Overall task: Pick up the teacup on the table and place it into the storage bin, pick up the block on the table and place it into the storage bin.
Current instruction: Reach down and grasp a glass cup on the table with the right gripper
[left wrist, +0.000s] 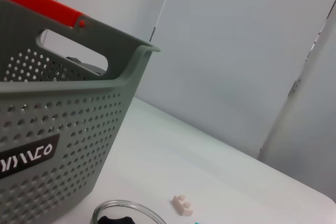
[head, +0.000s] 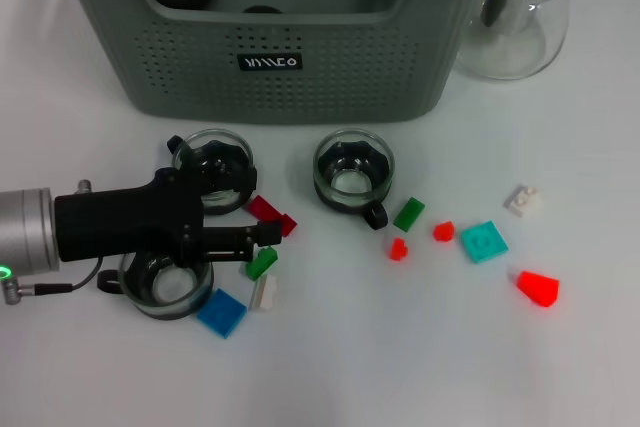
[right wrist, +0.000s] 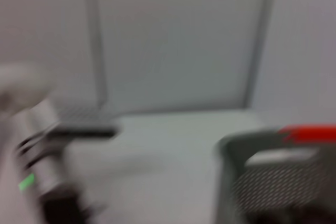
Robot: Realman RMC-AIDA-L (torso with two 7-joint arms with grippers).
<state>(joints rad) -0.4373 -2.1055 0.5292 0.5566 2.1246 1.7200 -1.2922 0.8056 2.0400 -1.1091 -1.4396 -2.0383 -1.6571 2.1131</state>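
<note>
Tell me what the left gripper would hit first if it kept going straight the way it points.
The left gripper points across the table toward the robot's right. Its tips are already at the small red block; beyond that, probably the small red piece. Its height above them is unclear.

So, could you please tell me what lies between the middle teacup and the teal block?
In the head view, a green block and two small red blocks lie between the middle teacup and teal block.
</note>
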